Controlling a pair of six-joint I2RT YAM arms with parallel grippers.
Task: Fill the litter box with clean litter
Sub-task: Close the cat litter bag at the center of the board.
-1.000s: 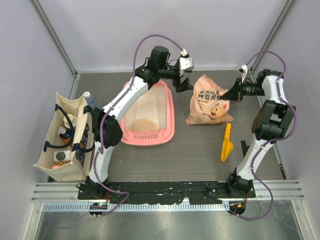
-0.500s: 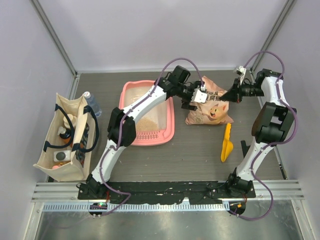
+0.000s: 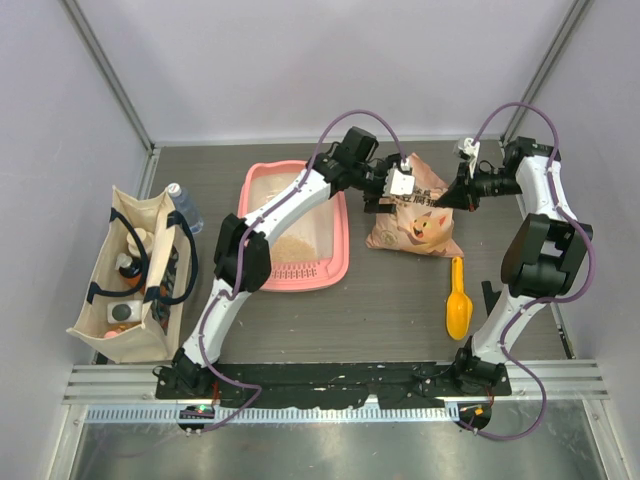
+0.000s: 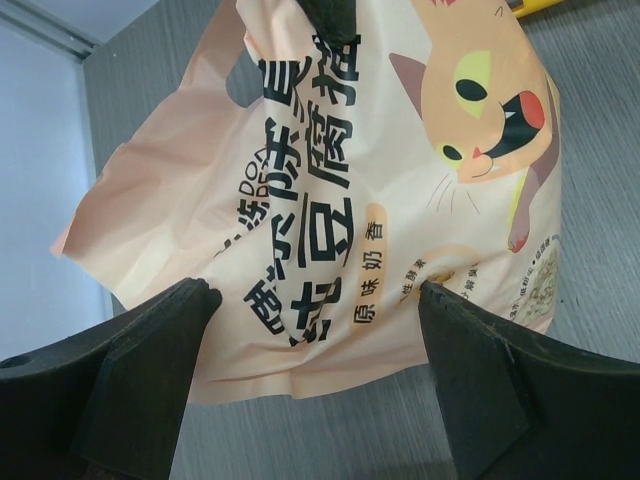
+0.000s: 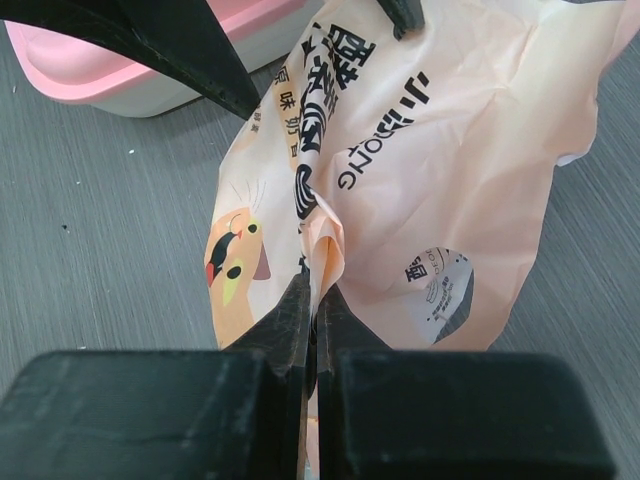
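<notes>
The pink litter box (image 3: 340, 240) lies left of centre with a tan pile of clean litter (image 3: 291, 248) at its near end. The peach litter bag (image 3: 410, 225) with a cartoon cat lies to its right. My left gripper (image 3: 383, 190) is open and hangs over the bag's left top edge; in the left wrist view its jaws stand wide on either side of the bag (image 4: 330, 200). My right gripper (image 3: 443, 199) is shut on a fold of the bag (image 5: 322, 240) at its right side. A corner of the box also shows in the right wrist view (image 5: 120, 70).
A yellow-orange scoop (image 3: 458, 300) lies on the table below the bag, near the right arm's base. A beige tote bag (image 3: 135, 270) with bottles stands at the far left. Grey walls close in the table.
My left arm dropped lower at the bag's left edge. My right gripper moved left with a fold of the bag; the bag shifted left and the scoop slid slightly nearer.
</notes>
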